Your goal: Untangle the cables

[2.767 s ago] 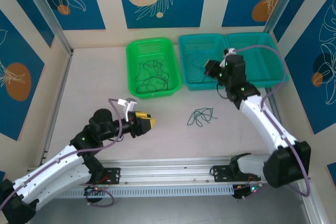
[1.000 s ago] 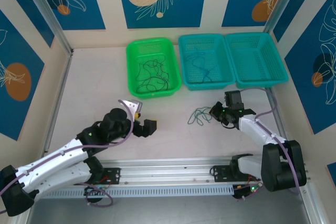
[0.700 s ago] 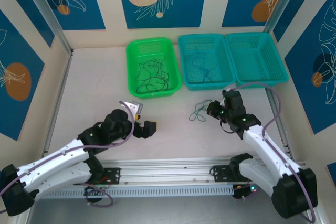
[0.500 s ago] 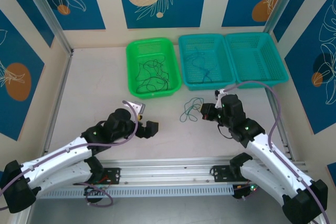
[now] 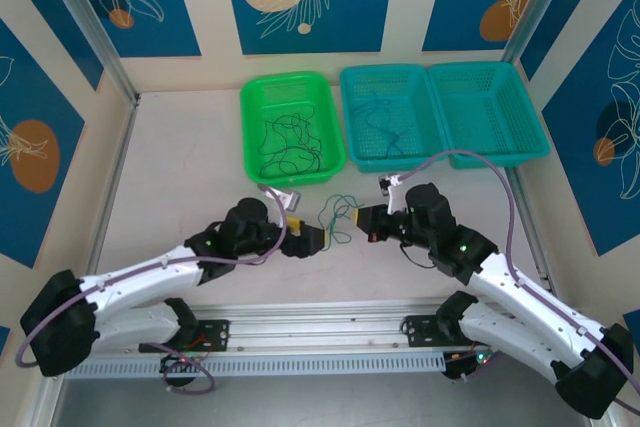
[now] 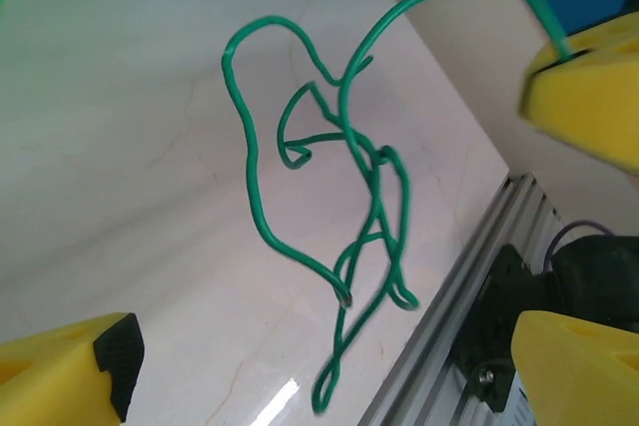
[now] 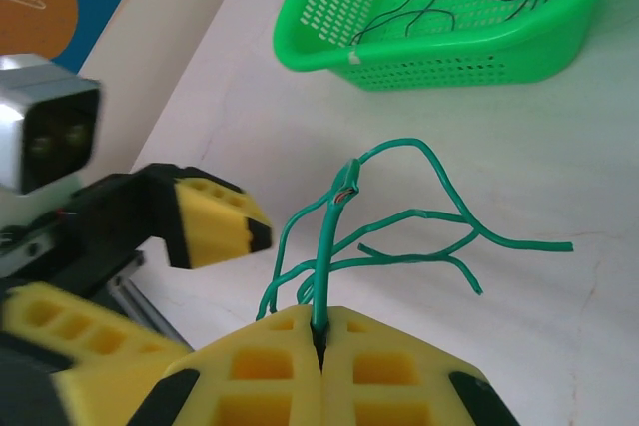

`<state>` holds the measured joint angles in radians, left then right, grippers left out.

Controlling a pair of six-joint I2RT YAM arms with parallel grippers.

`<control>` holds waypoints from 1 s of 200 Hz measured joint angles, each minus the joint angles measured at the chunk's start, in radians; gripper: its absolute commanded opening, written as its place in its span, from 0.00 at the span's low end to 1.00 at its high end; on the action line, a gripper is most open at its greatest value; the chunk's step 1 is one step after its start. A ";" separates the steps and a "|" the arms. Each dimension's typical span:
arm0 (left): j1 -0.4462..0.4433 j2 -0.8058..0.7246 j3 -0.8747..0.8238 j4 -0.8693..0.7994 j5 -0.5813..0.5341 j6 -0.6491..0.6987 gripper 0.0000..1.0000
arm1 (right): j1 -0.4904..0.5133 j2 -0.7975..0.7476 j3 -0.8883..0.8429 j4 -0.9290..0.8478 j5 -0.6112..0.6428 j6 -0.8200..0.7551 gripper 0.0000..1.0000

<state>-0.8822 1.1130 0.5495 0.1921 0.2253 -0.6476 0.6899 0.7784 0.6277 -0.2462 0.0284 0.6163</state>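
Observation:
A tangle of teal-green cables (image 5: 335, 215) hangs above the table between my two grippers. My right gripper (image 5: 366, 224) is shut on one strand of it, and in the right wrist view the strand (image 7: 334, 246) rises out of the closed yellow fingers (image 7: 321, 341). My left gripper (image 5: 308, 239) stands open just left of the tangle. In the left wrist view the green tangle (image 6: 349, 236) dangles between and ahead of its spread gripper (image 6: 319, 361), touching neither finger. More thin dark cables (image 5: 285, 142) lie in the green basket (image 5: 246, 132).
A teal basket (image 5: 392, 165) holds a blue cable (image 5: 378, 117); a second teal basket (image 5: 495, 159) sits to its right. An aluminium rail (image 5: 330, 332) runs along the near table edge. Bare table lies left of the arms.
My right gripper came down from the baskets, shut on the green tangle, then lifted and carried it left. My left gripper has moved right up to it.

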 measured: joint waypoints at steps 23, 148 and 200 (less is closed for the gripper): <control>-0.001 0.069 0.003 0.028 0.019 -0.002 0.50 | 0.013 0.005 0.027 0.002 -0.003 0.012 0.00; 0.006 -0.188 -0.090 -0.050 -0.193 -0.017 0.00 | -0.236 -0.119 0.068 -0.258 0.294 0.144 0.00; 0.039 -0.399 -0.152 -0.192 -0.264 -0.013 0.00 | -0.494 -0.212 0.064 -0.356 0.233 0.181 0.00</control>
<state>-0.8436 0.7139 0.3977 0.0006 -0.0383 -0.6601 0.1959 0.5659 0.6918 -0.6025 0.2611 0.7975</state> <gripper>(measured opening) 0.044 0.062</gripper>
